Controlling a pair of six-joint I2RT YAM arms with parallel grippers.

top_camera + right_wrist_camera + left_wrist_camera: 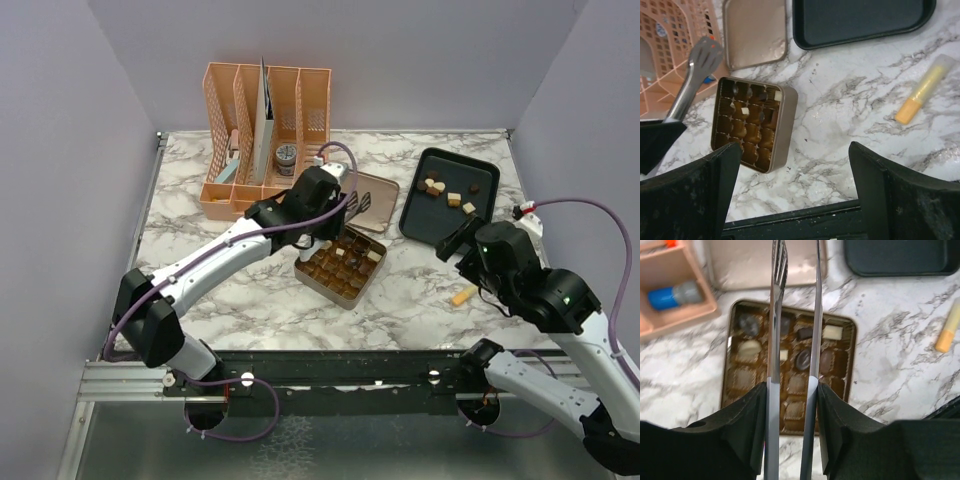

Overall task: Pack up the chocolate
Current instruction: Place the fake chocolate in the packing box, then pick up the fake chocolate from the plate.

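My left gripper (792,407) clenches metal tongs (777,315) over the gold tin (322,285) at mid-table, thin tips suiting its small cells. My right gripper (795,172) hangs released. Chocolate (437,187) waits on the black tray (420,228) near the table's far right corner; other pieces already sit in the tin.

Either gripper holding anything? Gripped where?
Left gripper holds metal tongs, clamped across both arms from outside, well back from the tips. Right gripper is open and empty.
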